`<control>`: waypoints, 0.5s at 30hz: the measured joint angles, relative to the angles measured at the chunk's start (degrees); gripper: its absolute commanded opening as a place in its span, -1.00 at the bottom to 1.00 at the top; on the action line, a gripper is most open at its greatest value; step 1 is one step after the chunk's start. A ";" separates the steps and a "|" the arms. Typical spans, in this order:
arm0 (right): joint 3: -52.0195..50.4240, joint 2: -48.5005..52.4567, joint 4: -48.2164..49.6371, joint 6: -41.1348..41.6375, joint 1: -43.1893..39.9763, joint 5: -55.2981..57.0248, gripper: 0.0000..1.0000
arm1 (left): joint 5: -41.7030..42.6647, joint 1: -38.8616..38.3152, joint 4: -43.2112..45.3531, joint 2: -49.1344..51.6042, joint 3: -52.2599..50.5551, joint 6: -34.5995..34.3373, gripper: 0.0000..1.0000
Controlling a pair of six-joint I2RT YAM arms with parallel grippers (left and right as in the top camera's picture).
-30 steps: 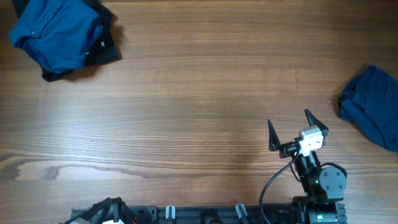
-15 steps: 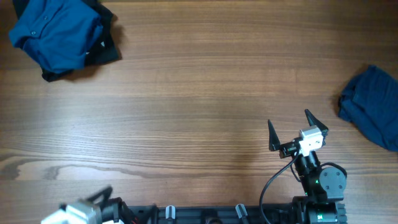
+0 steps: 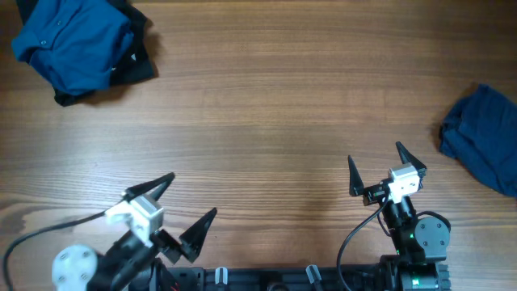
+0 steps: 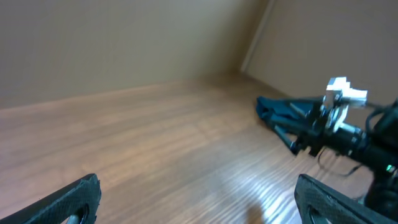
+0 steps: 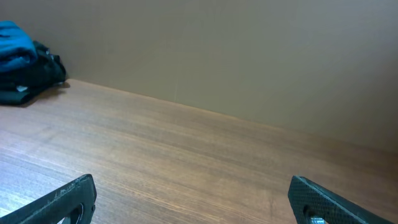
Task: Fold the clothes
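**Both sets of fingers spread wide, clothes lying at opposite ends of the table**

The mid-blue shirt (image 3: 73, 40) is lying crumpled in the far left corner of the table (image 3: 258, 113), reaching toward the far edge. It is resting on a black cloth (image 3: 139, 63) that is poking out along its right side. The darker blue garment (image 3: 485, 133) is lying bunched at the right edge, partly cut off in the overhead view. A broad stretch of wood is separating the two piles, and only the mid-blue shirt is lying well apart from the arms.

The left fingers (image 3: 155, 184) are sitting near the front left of the table, spread wide and gripping nothing. They are pointing diagonally toward the far right, so the left wrist camera is looking across the wood at the darker blue garment and the right arm (image 4: 336, 121). The right fingers (image 3: 353, 176) are sitting near the front right, also spread wide and gripping nothing. They are pointing toward the far side and slightly left, and the right wrist camera is catching the shirt at its left margin.
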 measured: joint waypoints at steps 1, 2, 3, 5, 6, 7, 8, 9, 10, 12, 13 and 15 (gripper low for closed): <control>0.00 0.00 0.00 0.00 -0.02 0.00 0.99 | -0.02 -0.46 2.19 -1.09 -2.62 0.11 0.99; 0.00 0.00 0.02 0.00 0.00 0.00 1.00 | -0.20 -0.85 4.17 -2.25 -4.94 0.11 1.00; 0.00 0.00 0.02 0.00 0.00 0.00 1.00 | -0.24 -1.25 5.18 -3.37 -6.95 0.13 1.00; 0.00 0.00 0.02 0.00 0.00 0.00 0.99 | -0.72 -1.99 7.04 -5.31 -10.32 0.09 1.00; 0.00 0.00 0.02 0.00 0.00 0.00 1.00 | -1.11 -2.38 8.04 -6.19 -11.98 0.09 0.99; 0.00 0.00 0.00 0.00 0.00 0.00 1.00 | -1.57 -2.64 8.74 -6.64 -13.16 0.11 1.00; 0.00 0.00 0.02 0.00 -0.02 0.00 1.00 | -2.34 -2.99 9.40 -6.99 -14.71 -0.09 1.00; 0.00 0.00 0.04 0.00 0.00 0.00 0.99 | -3.54 -3.26 10.54 -7.10 -16.04 -0.87 1.00; 0.00 0.00 0.02 0.00 0.00 0.00 0.99 | -5.38 -3.54 11.56 -7.10 -17.22 -2.32 0.99; 0.00 0.00 0.02 -0.02 -0.02 0.00 1.00 | -9.70 -4.02 12.68 -7.13 -18.80 -6.19 0.99; 0.00 0.00 0.02 0.00 0.00 0.00 1.00 | -11.98 -4.31 13.05 -7.15 -19.30 -7.74 0.99; 0.00 0.00 0.02 0.00 0.00 0.00 0.99 | -17.09 -4.98 13.77 -7.15 -20.17 -10.75 0.99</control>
